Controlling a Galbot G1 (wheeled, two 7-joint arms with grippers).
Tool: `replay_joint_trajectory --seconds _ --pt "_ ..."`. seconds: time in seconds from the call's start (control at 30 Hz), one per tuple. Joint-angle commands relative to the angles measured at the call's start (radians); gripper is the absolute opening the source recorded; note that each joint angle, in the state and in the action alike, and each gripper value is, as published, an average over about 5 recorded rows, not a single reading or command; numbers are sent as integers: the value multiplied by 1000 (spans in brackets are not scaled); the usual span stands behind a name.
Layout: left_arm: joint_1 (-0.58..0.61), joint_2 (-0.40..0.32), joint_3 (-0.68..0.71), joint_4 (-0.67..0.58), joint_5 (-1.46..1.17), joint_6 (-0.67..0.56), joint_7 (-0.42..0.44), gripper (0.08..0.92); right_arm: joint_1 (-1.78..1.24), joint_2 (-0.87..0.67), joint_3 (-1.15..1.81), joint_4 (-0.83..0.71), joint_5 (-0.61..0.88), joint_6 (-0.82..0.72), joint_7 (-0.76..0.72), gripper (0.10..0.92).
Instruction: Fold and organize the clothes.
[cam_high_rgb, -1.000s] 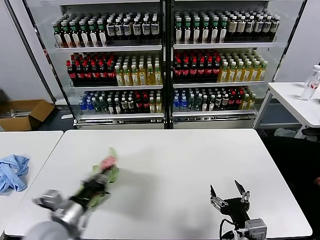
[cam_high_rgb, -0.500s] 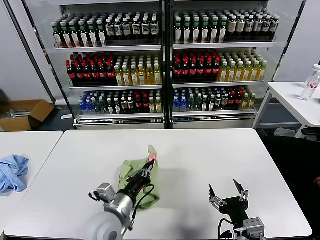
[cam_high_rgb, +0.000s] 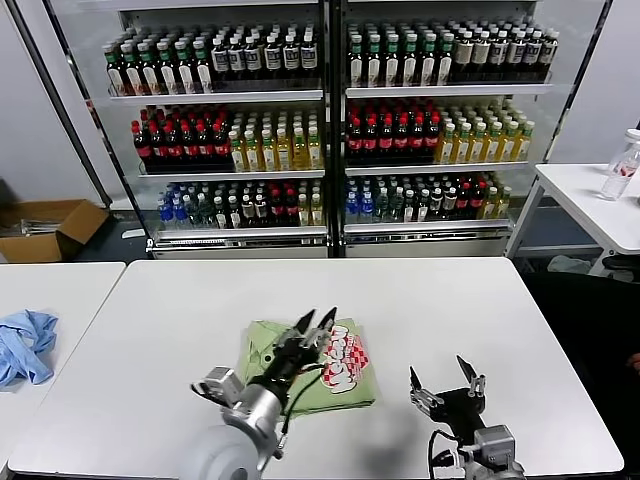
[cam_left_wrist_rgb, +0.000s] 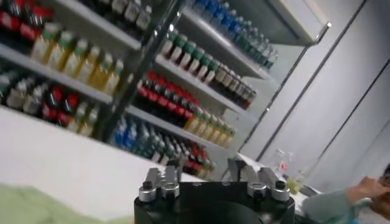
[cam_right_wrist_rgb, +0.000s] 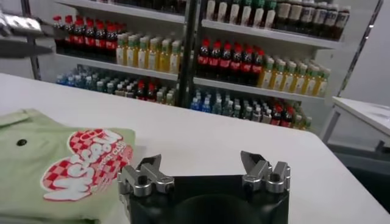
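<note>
Red-and-white script on my polo shirt (cam_right_wrist_rgb: 67, 164) is too stylised for me to read; bottle labels (cam_high_rgb: 400, 135) illegible.

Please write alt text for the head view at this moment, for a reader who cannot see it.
A light green soft-fabric polo shirt with a red-and-white printed graphic lies folded on the white rectangular table. The left pincer is open above it, and the right pincer is open over bare tabletop to the shirt's right. Glass-fronted shelves of drink bottles stand behind.
</note>
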Motion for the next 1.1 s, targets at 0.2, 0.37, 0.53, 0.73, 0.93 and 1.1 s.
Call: replay_joint_trajectory --seconds 0.2,0.37,0.53,0.73,0.93,1.1 --pt "137 236 -457 68 304 -204 235 727 455 111 -315 -390 239 -96 28 823" --pt "146 214 -451 79 305 -205 231 813 502 117 -325 -480 252 -97 37 823" --pt "132 192 -421 88 308 -203 232 822 465 94 -309 -474 266 -98 34 815" --pt "123 186 -410 99 309 -199 231 823 441 90 -294 -458 294 -96 4 681" --pt "130 188 -420 99 302 -203 218 823 434 101 -294 -466 294 -94 -9 525" --pt "134 185 -416 98 301 -203 214 823 430 106 -290 -455 285 -79 -24 378"
